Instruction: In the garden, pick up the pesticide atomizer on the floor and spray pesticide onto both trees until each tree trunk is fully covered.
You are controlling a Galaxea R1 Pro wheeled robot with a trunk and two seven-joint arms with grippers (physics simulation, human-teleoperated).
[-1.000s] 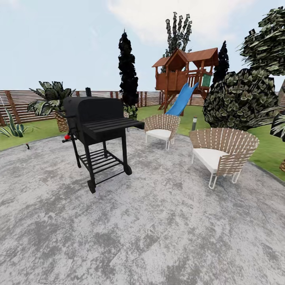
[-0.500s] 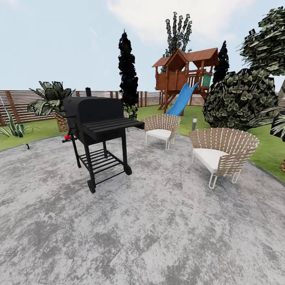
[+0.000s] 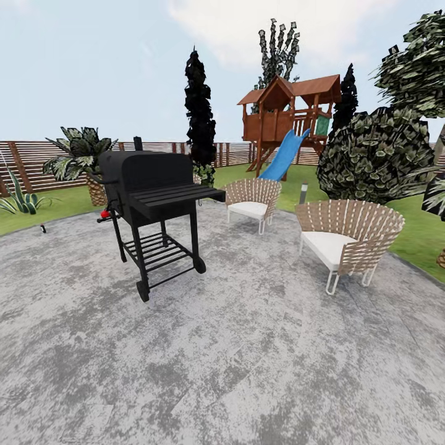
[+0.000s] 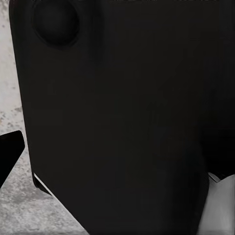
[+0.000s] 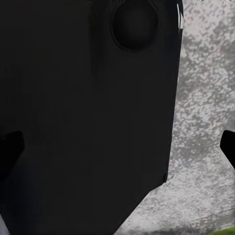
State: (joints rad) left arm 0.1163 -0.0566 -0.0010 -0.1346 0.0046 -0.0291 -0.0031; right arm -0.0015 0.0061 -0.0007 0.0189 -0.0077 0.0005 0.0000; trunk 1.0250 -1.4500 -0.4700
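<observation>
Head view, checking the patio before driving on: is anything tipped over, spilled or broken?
Nothing stands out. The black wheeled barbecue grill stands upright on the mottled grey paved patio, and both woven wicker chairs with white cushions sit upright, apart from it.

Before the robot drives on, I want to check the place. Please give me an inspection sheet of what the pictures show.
Surface: grey mottled paving, lawn around it.
Job's things: nothing seen for sure; a leafy tree at the right edge, trunk hidden.
Clutter: black grill on wheels, two woven chairs.
Tools: fingers at the wrist views' edges; open or shut cannot be told.
Cables: nothing seen.
Surroundings: slat fence, play tower with blue slide, dark cypress.
</observation>
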